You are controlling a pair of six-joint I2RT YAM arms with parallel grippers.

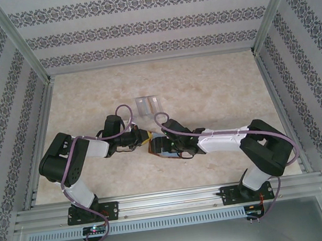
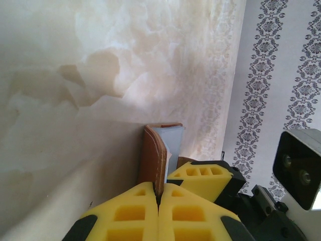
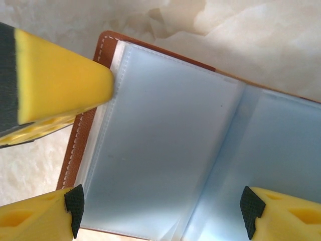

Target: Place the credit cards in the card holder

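Between pressed fingers of left gripper, card holder was pinched by its edge, right gripper spread wide above it, empty.

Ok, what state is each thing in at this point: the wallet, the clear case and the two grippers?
card holder: open, clear sleeves exposed, one cover edge pinched.
left gripper: shut on the card holder's brown cover.
right gripper: open, jaws spread wide over the sleeves, gripping nothing.
clear case: on the table beyond both grippers, apart from them.
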